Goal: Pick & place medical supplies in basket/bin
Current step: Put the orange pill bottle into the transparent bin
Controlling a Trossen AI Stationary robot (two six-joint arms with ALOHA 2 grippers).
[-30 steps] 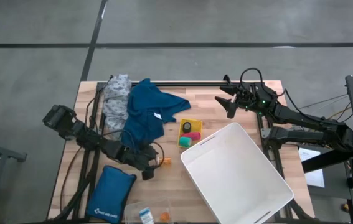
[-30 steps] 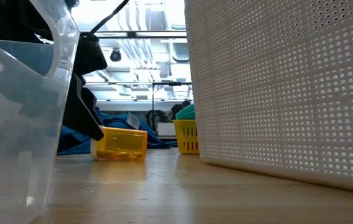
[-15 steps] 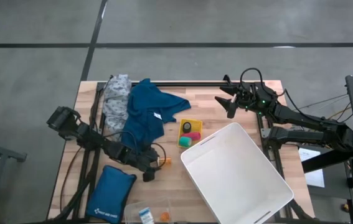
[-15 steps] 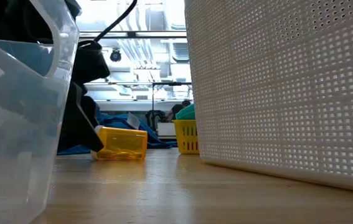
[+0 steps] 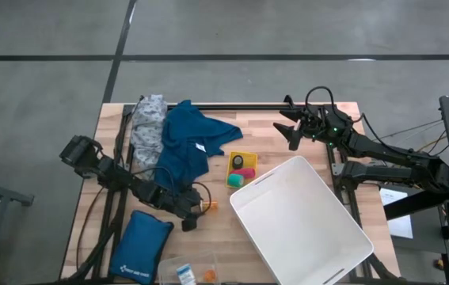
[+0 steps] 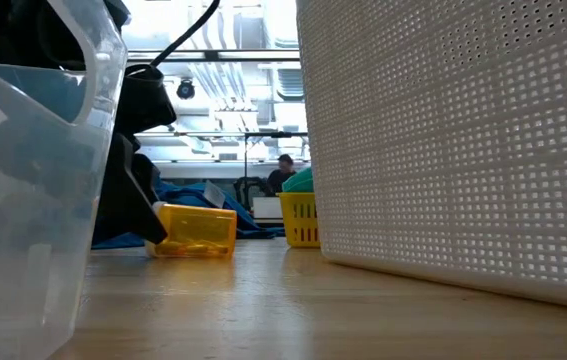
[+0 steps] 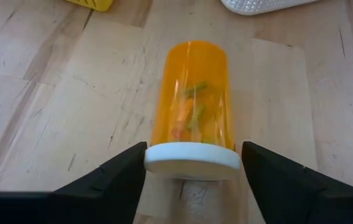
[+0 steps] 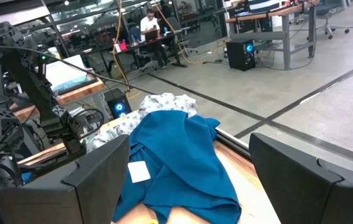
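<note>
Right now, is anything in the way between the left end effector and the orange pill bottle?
Nothing visible. The left end effector already has its fingers on either side of the orange pill bottle's white cap, with only bare wooden table around it.

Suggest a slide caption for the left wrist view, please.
Left gripper closing around an orange pill bottle lying on the wooden table.
</note>
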